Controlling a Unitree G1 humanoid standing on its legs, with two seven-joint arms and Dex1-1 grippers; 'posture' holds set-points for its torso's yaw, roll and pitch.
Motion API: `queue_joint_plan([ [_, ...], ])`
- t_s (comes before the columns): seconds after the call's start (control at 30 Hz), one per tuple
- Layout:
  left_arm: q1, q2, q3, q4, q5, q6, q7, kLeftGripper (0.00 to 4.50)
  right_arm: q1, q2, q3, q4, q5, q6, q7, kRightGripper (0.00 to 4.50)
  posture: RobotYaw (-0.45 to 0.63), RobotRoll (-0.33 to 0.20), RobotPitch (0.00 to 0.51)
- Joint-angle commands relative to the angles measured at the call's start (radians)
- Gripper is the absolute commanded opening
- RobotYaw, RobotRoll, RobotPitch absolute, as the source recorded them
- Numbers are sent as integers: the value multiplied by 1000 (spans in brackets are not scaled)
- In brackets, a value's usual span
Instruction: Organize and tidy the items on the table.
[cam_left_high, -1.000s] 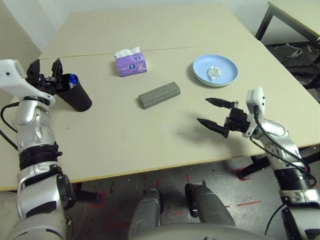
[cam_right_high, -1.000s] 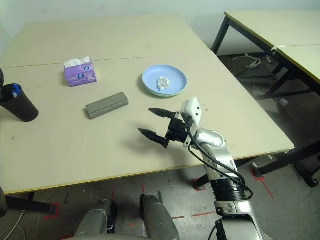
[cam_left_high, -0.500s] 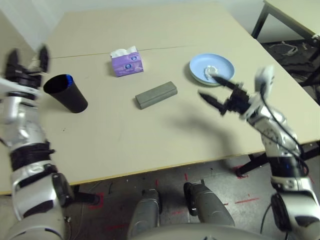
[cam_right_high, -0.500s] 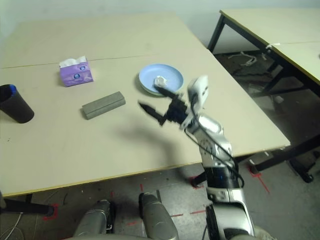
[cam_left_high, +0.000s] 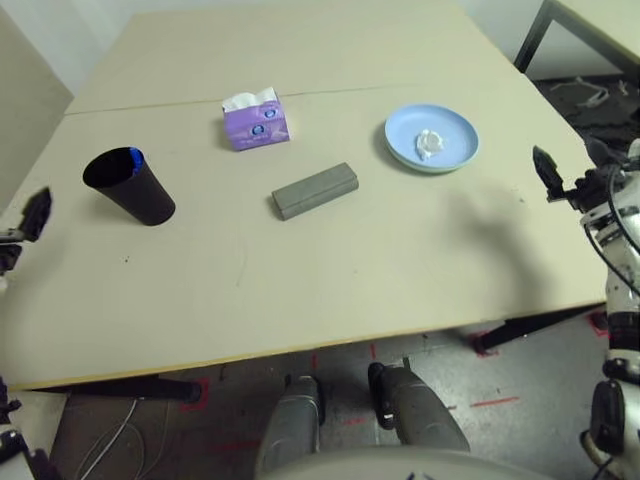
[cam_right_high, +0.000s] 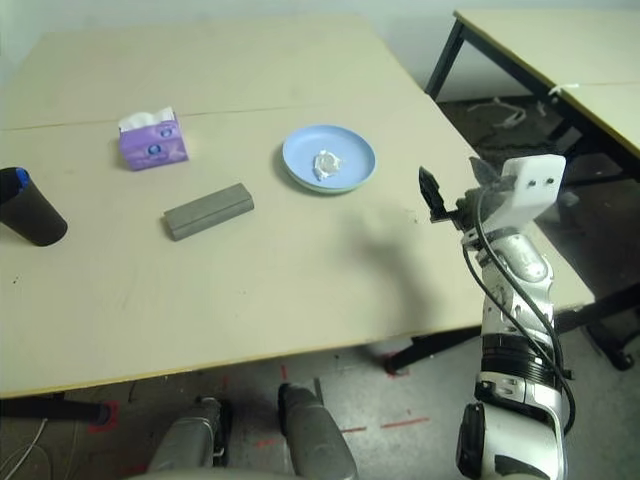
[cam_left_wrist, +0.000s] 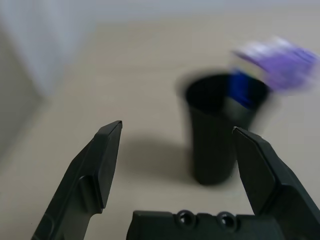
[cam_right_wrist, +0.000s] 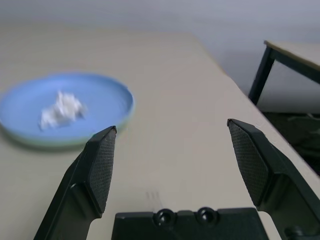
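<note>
Both grippers spread and empty at the table's side edges.
Left gripper (cam_left_wrist: 175, 155) is largely cut off; right gripper (cam_right_wrist: 175, 160) hovers. Glasses case (cam_left_high: 316, 190) lies mid-table (cam_left_high: 330, 280); markers' blue caps (cam_left_high: 134, 158) peek from cup (cam_left_high: 130, 187); paper wad (cam_left_high: 431, 144) sits on plate (cam_left_high: 455, 131); tissue box (cam_left_high: 258, 120) farthest.

Black tapered cup (cam_left_wrist: 216, 131) upright, straight ahead of spread left jaws, well clear; blue-capped marker (cam_left_wrist: 241, 89) inside, possibly two, too blurred to count. Light-blue plate (cam_right_wrist: 107, 97) ahead of wide right jaws, off toward one finger, stacked on green-rimmed plate; crumpled white paper wad (cam_right_wrist: 61, 110) on it. Grey oblong glasses case (cam_left_high: 316, 190) flat, mid-table (cam_left_high: 330, 290), far from both jaws.
</note>
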Motion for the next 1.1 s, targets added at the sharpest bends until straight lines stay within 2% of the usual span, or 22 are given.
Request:
queue_joint_plan([
  [0.03,47,-39,1,-48,-5,30,9,4477,47,6,21,36,9,-76,95,4500,-140,0,157],
  [0.2,132,-98,47,-121,-29,49,38,4477,92,16,26,66,22,-149,186,4500,-137,0,158],
  [0.33,193,-127,34,-175,-19,59,45,4477,80,15,14,104,35,-177,204,4500,-128,0,163],
  [0.5,125,-129,5,-171,-17,67,72,4477,43,9,20,118,39,-178,212,4500,-129,0,174],
  [0.77,63,-85,-13,-121,9,79,60,4477,51,-2,4,89,49,-169,190,4500,-147,0,194],
  [1.1,90,-77,8,-156,7,99,63,4477,103,-1,6,59,67,-149,190,4500,-125,0,212],
])
